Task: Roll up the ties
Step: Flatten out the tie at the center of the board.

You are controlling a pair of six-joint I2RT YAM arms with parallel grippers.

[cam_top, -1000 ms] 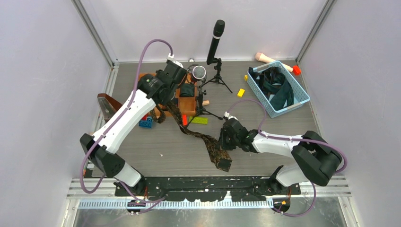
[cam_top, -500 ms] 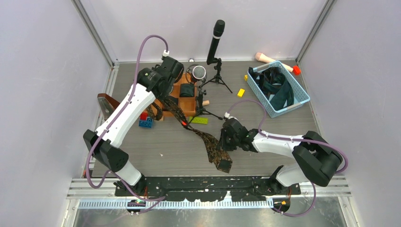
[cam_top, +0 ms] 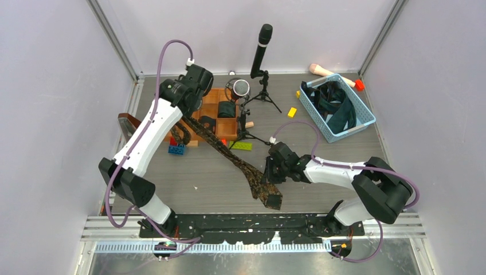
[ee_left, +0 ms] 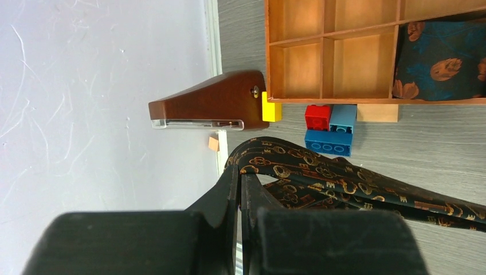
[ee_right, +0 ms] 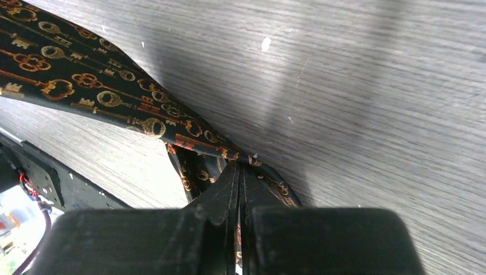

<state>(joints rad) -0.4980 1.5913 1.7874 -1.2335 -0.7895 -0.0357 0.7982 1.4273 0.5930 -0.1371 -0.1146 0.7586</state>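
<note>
L claw (ee_left: 240, 182) is pinched tight on a fold of the key-print tie (ee_left: 321, 183), just beside the wooden compartment tray (ee_left: 344, 101). R claw (ee_right: 240, 172) is clamped on the same tie further along, low over the desk (cam_top: 200, 172). The tie runs diagonally btwn them, w/ its wide end flat on the desk toward the near edge. One tray compartment holds a rolled teal floral tie (ee_left: 441, 60). The blue basket (cam_top: 351, 130), far right, holds a loose heap of dark ties (cam_top: 335, 106). Red & blue bricks (ee_left: 328, 129) sit just beside the tray's outer wall.
</note>
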